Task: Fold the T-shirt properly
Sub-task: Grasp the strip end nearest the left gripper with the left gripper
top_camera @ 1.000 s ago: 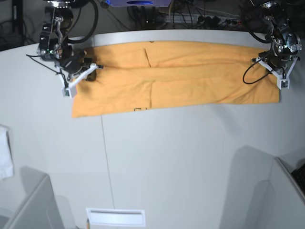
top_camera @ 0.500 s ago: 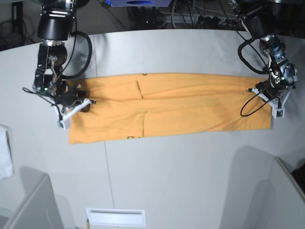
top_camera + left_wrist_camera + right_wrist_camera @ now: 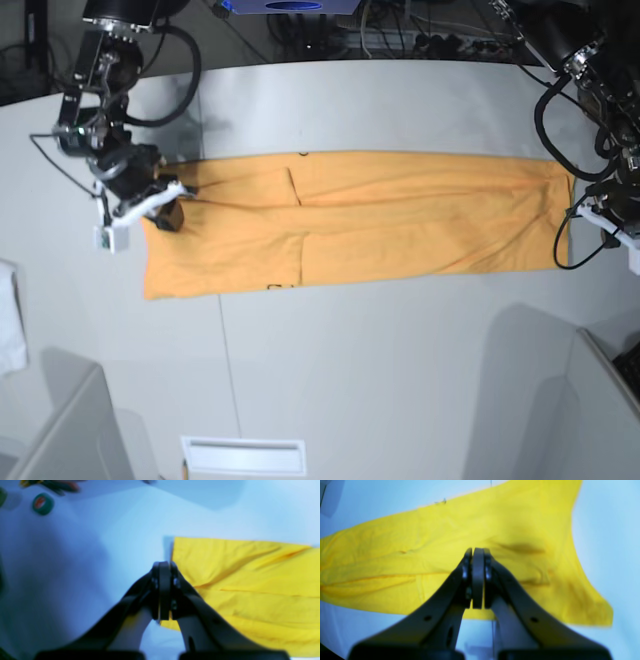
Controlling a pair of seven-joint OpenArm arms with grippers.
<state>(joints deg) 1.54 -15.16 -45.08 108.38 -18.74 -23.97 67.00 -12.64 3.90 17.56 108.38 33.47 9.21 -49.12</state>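
T-shirt (image 3: 360,225) lies flat on the table (image 3: 350,370) as one long band, sides already folded in, with the left gripper (image 3: 162,590) and right gripper (image 3: 477,577) both pinched shut on nothing, so I'd guess next is grabbing one end to fold crosswise.

The T-shirt (image 3: 360,222) is laid flat as a long folded band across the table (image 3: 380,350). The right gripper (image 3: 165,205) is positioned over its end at the view's left; the left gripper (image 3: 605,212) is placed just beyond the opposite end. A white cloth (image 3: 10,320) is seen at the left edge.
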